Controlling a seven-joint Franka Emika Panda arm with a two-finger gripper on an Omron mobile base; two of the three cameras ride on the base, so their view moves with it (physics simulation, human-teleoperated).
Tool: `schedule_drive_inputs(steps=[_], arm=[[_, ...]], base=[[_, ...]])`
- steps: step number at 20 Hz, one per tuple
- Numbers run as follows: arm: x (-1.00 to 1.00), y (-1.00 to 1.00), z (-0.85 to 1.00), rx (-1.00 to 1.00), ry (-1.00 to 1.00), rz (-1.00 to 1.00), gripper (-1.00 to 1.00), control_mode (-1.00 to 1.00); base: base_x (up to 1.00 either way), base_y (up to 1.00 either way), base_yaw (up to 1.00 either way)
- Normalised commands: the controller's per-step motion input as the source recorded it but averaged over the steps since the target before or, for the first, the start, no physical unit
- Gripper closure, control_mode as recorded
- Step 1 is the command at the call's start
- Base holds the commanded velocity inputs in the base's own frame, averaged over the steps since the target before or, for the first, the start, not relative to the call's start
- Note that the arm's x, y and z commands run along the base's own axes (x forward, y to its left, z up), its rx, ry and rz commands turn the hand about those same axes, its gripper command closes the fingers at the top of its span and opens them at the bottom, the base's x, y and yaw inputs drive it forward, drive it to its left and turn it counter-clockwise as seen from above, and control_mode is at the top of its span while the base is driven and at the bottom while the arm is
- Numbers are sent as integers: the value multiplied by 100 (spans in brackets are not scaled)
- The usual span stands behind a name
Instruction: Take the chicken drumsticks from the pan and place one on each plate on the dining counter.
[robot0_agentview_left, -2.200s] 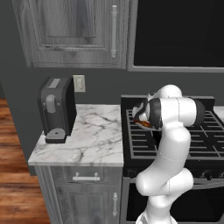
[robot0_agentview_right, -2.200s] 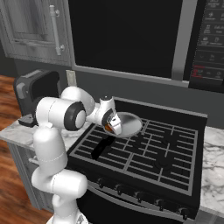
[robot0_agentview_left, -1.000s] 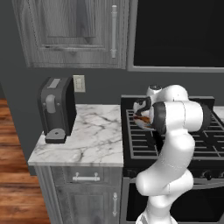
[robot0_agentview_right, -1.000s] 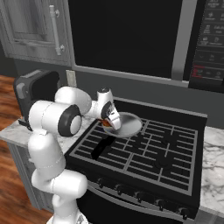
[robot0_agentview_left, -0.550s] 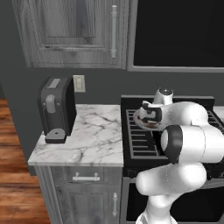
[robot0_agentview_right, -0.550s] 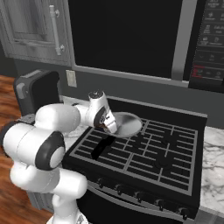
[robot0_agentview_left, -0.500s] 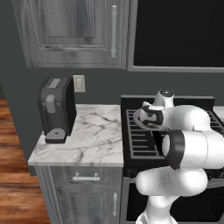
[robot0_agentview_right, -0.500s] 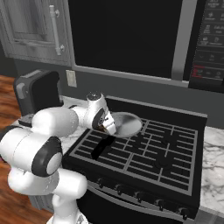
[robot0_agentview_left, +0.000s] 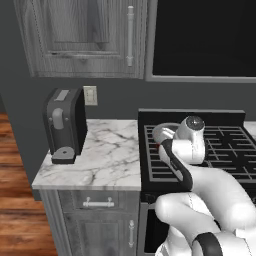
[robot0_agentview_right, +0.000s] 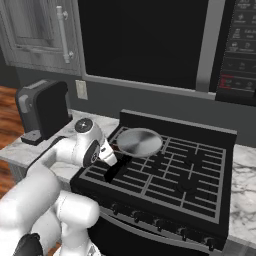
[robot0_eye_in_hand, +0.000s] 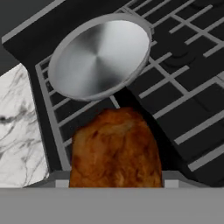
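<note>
Over the stove (robot0_agentview_right: 165, 170), the tool (robot0_eye_in_hand: 114, 181) grips a drumstick (robot0_eye_in_hand: 114, 151) beside the bare pan (robot0_eye_in_hand: 100, 54); no writing is readable.

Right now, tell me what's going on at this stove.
The white arm's hand is shut on a golden-brown cooked chicken drumstick, held just off the round silvery frying pan that sits on the black stove grates. In the hand view the pan's inside shows bare metal. A dark coffee machine stands on the marble top to the left.
</note>
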Motion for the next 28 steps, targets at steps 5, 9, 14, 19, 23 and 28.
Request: schedule_drive_inputs(steps=[5, 9, 14, 19, 23, 28], arm=[[-46, 37, 66, 0, 5, 19, 100, -100], [-61, 56, 49, 0, 10, 18, 100, -100], [-65, 52, 36, -1, 0, 9, 100, -100], [-48, 35, 45, -2, 3, 0, 100, -100], [-49, 15, 33, -8, 0, 0, 100, -100], [-4, 1, 4, -2, 0, 0, 100, -100]], base=[[0, 0, 0], [0, 0, 0], [0, 0, 0], [0, 0, 0], [0, 0, 0], [0, 0, 0]])
